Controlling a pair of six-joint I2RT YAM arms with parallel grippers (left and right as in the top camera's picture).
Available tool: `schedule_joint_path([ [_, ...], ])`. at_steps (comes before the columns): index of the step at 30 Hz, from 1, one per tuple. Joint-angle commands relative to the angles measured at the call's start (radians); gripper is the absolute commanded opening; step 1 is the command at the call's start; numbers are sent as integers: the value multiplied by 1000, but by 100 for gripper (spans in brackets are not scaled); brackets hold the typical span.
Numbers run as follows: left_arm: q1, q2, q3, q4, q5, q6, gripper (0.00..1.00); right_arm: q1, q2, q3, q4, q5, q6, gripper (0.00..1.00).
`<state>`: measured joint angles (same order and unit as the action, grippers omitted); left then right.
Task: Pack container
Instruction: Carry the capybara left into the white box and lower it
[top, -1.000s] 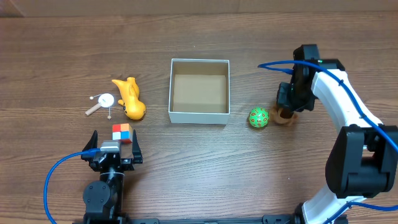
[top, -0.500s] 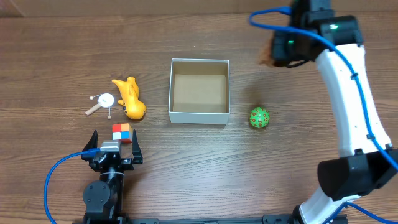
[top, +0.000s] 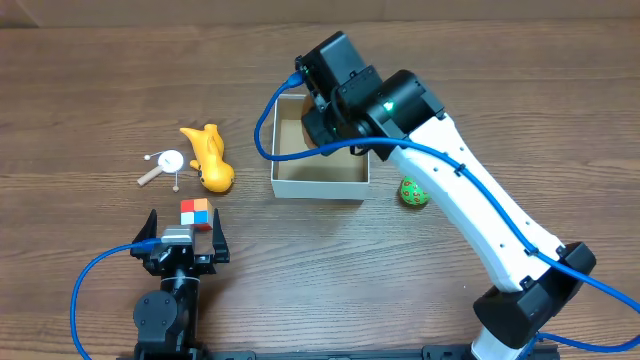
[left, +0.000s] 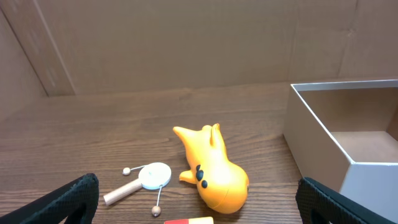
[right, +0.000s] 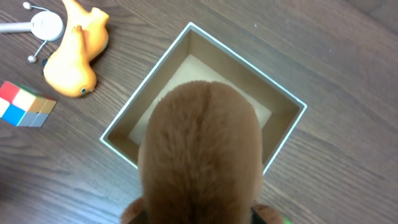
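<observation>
Right arm (top: 470, 208) above container (top: 320, 187), green ball (top: 414, 194) beside

Wood grain, card, plush, glossy plastic.
I read the counter (top: 100, 80) as dark matt wood grain; the container (top: 320, 187) has thin white card walls and a dull brown cardboard floor; the yellow toy (left: 214, 171) looks smooth and glossy, the furry toy (right: 199, 149) soft brown plush, the rattle handle (left: 121, 195) pale bare wood.

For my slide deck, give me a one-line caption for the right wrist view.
A brown plush toy hangs over the open container; a yellow toy and a coloured cube lie outside it.
</observation>
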<state>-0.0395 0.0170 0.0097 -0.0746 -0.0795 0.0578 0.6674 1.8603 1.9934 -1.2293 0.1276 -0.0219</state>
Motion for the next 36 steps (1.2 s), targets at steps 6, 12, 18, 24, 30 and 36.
schedule_joint_path([
  [6, -9, -6, -5, 5, -5, -13, 100, -15, 31, -206, 174, 55, -8, 11],
  [12, -9, -6, -5, 5, -5, -13, 100, -17, 45, -299, 247, 55, 27, 12],
  [18, -9, -6, -5, 5, -5, -13, 100, -35, 74, -306, 249, 55, 188, 12],
  [24, -9, -6, -5, 5, -5, -13, 100, -44, 74, -306, 229, 55, 285, 12],
  [30, -9, -6, -5, 5, -5, -13, 100, -61, 85, -306, 231, 51, 285, 12],
  [36, -9, -6, -5, 5, -5, -13, 100, -87, 117, -306, 233, 39, 285, 12],
])
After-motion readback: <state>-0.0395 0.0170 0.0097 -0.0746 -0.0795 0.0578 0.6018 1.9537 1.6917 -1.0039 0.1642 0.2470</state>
